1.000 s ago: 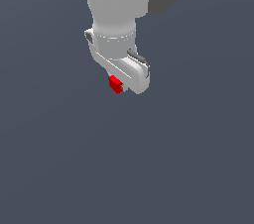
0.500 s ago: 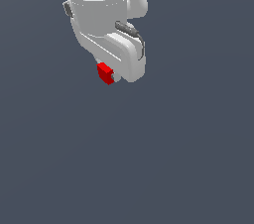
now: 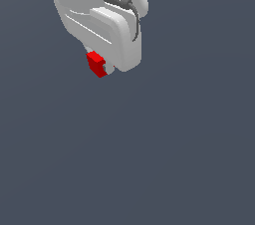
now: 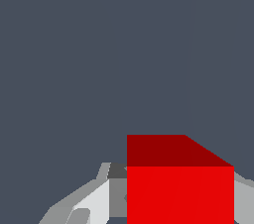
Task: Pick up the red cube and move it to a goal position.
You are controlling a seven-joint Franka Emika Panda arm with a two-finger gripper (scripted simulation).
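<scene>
The red cube (image 3: 96,64) is a small bright-red block held at the tip of my white gripper (image 3: 103,67), near the top of the exterior view and left of its centre. The gripper's bulky white body hides most of the fingers. In the wrist view the red cube (image 4: 178,183) sits close up between the grey-white fingers (image 4: 94,200), and the gripper (image 4: 173,203) is shut on it. The cube hangs in the air above the plain dark grey surface (image 3: 149,159).
Only the uniform dark grey surface (image 4: 99,59) shows below and around the gripper. No other object, container or edge is in view.
The gripper with the red cube has moved up and toward the exterior view's left, and looms larger in that view. The cube stays held.
</scene>
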